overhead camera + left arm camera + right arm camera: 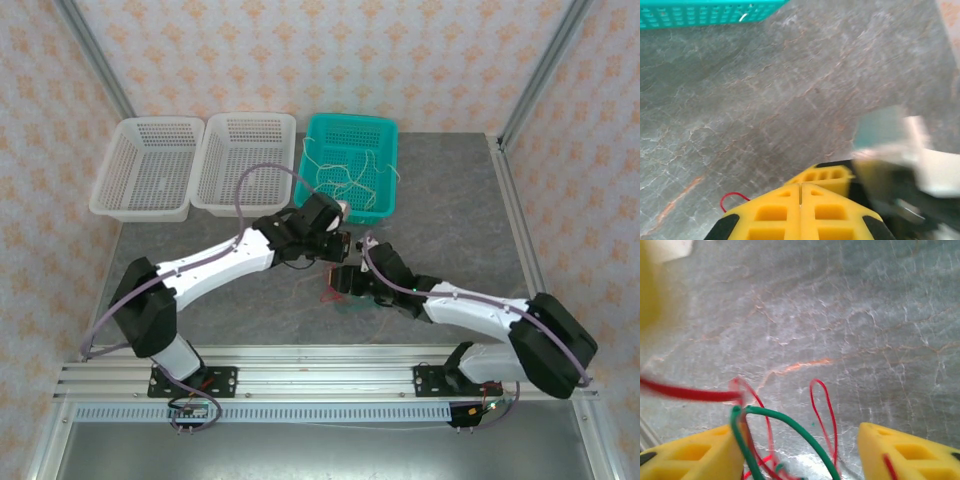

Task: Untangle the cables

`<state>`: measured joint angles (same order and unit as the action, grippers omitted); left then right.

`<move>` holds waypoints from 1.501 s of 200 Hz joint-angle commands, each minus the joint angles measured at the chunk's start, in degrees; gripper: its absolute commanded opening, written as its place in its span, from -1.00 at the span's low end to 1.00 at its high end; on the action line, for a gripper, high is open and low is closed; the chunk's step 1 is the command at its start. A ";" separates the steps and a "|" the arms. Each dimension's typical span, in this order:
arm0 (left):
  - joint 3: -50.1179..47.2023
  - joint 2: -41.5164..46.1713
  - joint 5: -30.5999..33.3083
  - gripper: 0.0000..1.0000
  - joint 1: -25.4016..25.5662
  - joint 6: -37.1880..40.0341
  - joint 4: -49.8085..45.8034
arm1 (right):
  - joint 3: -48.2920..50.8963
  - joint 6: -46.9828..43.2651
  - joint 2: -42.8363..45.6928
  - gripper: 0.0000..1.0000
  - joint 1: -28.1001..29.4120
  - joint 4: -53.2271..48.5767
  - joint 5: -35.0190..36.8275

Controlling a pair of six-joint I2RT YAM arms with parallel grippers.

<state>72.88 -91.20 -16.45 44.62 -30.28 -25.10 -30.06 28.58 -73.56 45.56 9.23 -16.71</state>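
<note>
Work surface: grey veined table (450, 230) is carrying the whole job, with patterned walls (330, 50) closing it in at the back.
Landmark: teal basket (350, 119) is sitting at the far edge of the table; every position below is referring to it.
Cream-white cables (345, 180): loose strands are lying inside the teal basket, apparently waiting as unsorted stock.
White baskets (150, 165): two are standing in a row beside the teal basket, on the left arm's side, probably serving as drop points for separated cables.
Left gripper (340, 243): it is hovering just in front of the teal basket's near wall. Its yellow fingers (775, 210) are pressing together along one seam; whether a strand is pinched there cannot be told.
Right gripper (799, 436): it is working farther from the teal basket than the left gripper, toward the arm bases. Its jaws are standing partly open over the knot, likely lining up for a grab.
Red cable (822, 410): thin loops are lying on the table in front of the teal basket, between the parted jaws. One blurred stretch is running straight toward the left gripper's side, suggesting tension is being applied to open the tangle.
Green cable (790, 427): it is arching across the red loops, so the two are reading as interlocked.
Caution: closing on both colours at once is likely tightening the knot.
</note>
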 commanded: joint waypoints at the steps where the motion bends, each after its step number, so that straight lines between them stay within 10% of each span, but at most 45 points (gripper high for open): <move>1: -2.13 5.12 -3.83 -1.00 -3.00 -4.94 5.89 | 0.37 0.42 -3.23 -0.16 0.14 0.77 1.51; 28: -5.33 9.30 -5.38 -1.00 -7.30 -7.72 8.97 | 1.53 4.33 -4.58 -0.59 -0.45 -1.92 7.71; 143: -13.26 21.46 -1.57 -1.00 -21.41 -4.18 2.49 | 8.66 19.52 -1.44 -1.00 -8.56 -7.25 15.90; 223: -14.15 23.31 -5.49 -1.00 -21.35 -3.71 4.36 | 2.60 9.45 13.99 0.21 -8.56 -9.53 12.59; 300: 4.60 21.72 10.02 -1.00 -22.76 6.54 -1.41 | 7.40 9.23 24.60 0.41 -8.55 -4.61 17.94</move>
<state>70.15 -68.66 -15.05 23.14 -29.89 -24.27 -24.56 38.46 -50.92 37.08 3.51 -1.67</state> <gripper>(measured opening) 0.046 0.699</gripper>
